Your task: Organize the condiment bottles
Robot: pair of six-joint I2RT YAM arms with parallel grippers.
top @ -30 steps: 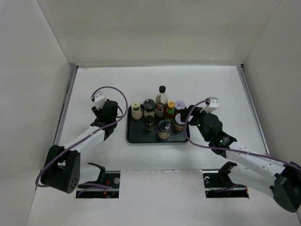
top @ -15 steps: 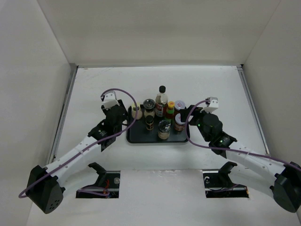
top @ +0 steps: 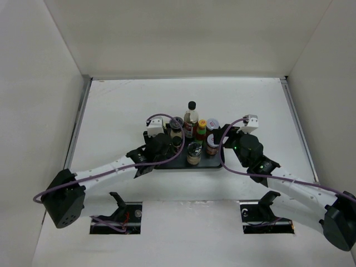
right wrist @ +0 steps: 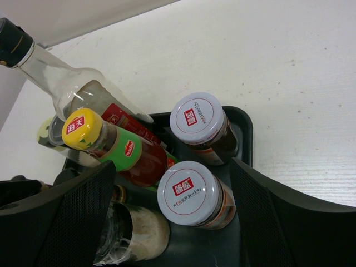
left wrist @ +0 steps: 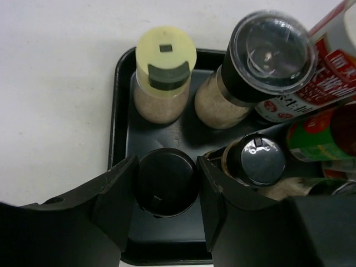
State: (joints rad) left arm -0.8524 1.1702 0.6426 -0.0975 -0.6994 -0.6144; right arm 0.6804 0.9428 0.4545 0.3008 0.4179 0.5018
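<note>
The condiment bottles stand together on a black tray [top: 216, 165]. In the left wrist view my left gripper [left wrist: 167, 168] is shut on a black-lidded jar [left wrist: 167, 182] at the tray's front left corner. A yellow-lidded spice jar [left wrist: 164, 75], a clear-capped grinder [left wrist: 261, 61] and a black-capped jar [left wrist: 257, 160] stand close by. My right gripper [right wrist: 173, 177] is open and straddles a white-lidded jar [right wrist: 189, 194] without touching it. Behind that jar stand a second white-lidded jar [right wrist: 197, 119], the red yellow-capped sauce bottle [right wrist: 114, 144] and the tall clear black-capped bottle [right wrist: 67, 83].
White walls enclose the white table [top: 117, 105]. The tray rim [left wrist: 118, 111] runs just left of the held jar. A clear-topped jar [right wrist: 133, 236] lies just inside my right gripper's left finger. Two black stands [top: 117, 203] sit at the near edge.
My left arm has swung right from beside the tray to over its front left corner, still shut. The right arm has not moved.
</note>
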